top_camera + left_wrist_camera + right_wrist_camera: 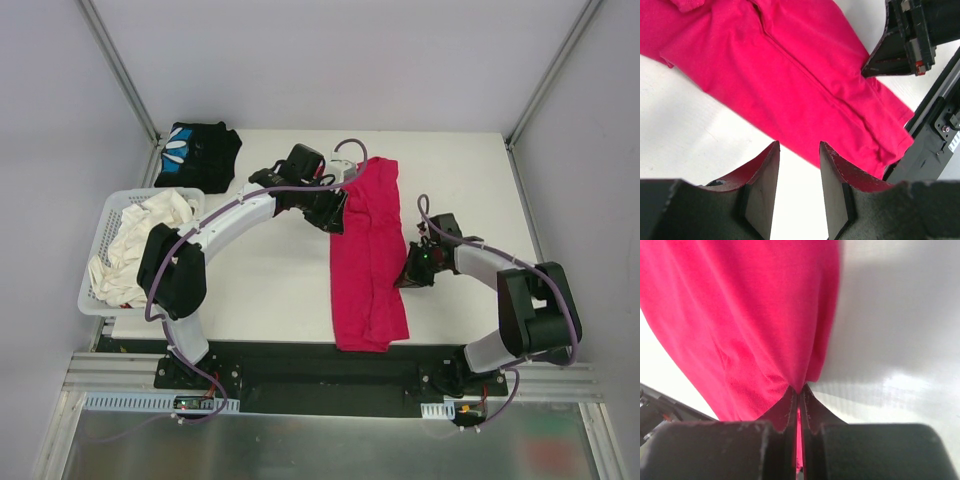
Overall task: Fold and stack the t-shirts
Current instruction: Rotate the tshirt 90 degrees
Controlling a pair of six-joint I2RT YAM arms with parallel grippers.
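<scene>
Top external view: at the far left we see a white slatted plastic laundry basket [118,195] at the edge of the white table [270,280], with crumpled cream-white garments [135,240] heaped in it. Just beyond the basket, in the far left corner of the table, lies a folded black t-shirt with a blue and white print [200,152].

Moving right, the left arm reaches across the table, and the left gripper [335,215] sits at the left edge of the bright pink cotton t-shirt [365,260], near its far end. In the left wrist view its two fingers stand apart with nothing between them but bare table and the shirt's hem further off, so this claw is parted and holds nothing. Its tips do not touch the table.

The pink t-shirt lies in the middle of the table, folded lengthwise into a long narrow strip that runs from the far side to the near edge. A seam line runs along its length.

At the right edge of the strip, about halfway along, we find the right gripper [408,272]. The right wrist view shows its fingers pressed together with only a thin fold of pink cloth pinched between them, the fabric gathering into creases at the tips.
</scene>
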